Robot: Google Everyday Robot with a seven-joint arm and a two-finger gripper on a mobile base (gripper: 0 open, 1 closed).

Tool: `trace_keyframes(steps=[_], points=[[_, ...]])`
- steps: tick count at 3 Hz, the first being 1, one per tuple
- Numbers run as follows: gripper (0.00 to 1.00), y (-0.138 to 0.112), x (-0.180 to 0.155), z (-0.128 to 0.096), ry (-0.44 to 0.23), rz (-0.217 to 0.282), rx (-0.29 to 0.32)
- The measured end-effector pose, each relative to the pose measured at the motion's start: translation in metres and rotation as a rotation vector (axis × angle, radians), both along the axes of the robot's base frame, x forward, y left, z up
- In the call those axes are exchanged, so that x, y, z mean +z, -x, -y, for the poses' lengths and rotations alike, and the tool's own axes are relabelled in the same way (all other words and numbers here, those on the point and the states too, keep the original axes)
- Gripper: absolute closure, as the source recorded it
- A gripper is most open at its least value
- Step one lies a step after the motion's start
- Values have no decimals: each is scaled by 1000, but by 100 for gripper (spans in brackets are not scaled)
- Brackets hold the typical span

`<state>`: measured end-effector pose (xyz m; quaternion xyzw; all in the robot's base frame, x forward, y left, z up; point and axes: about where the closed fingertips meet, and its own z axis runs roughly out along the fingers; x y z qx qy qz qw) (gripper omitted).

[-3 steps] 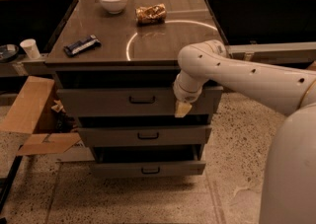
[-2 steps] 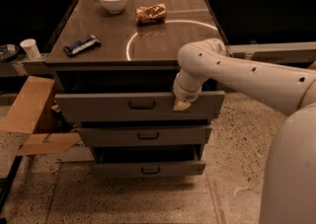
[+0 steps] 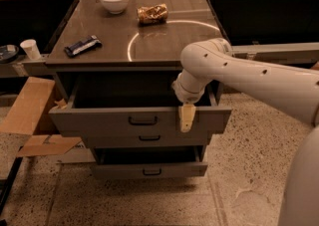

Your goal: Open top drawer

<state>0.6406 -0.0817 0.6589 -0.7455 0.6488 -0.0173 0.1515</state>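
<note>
while the top drawer [image 3: 99, 120] stands pulled out from under the counter [image 3: 164, 46], its grey front well forward of the 2 drawers below, the claw [image 3: 186, 120] hangs over the upper edge of that front. it sits right of the black handle [image 3: 143, 120] and apart from it. a tan part of the claw lies against the outside of the panel; how wide the claw stands i cannot tell. the white arm [image 3: 239, 73] reaches in from the right and crosses the drawer's right rear corner, hiding part of the opening. the drawer's inside is too dark to read.

on the counter a white bowl [image 3: 113, 0] stands at the back left, with a crumpled brown packet [image 3: 152, 13] near it on the right. a dark wrapped bar [image 3: 82, 45] lies near the left front edge, and a white ring [image 3: 133, 46] marks the right half. none of these touch.

the middle drawer [image 3: 114, 142] shows only a strip just beneath the top front. the bottom drawer [image 3: 114, 171] has a dark gap above it. an open cardboard [image 3: 27, 105] box stands on the speckled floor [image 3: 239, 170] at the left, close to the top drawer's left corner. a white cup [image 3: 31, 49] stands on a ledge left of the counter, beside a dark dish [image 3: 7, 53].
</note>
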Motion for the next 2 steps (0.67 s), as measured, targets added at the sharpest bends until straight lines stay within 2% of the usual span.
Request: trace_keyframes(steps=[1, 2], points=[[0, 0, 0, 0, 0, 0, 0], [0, 22, -4, -4, 25, -64, 18]])
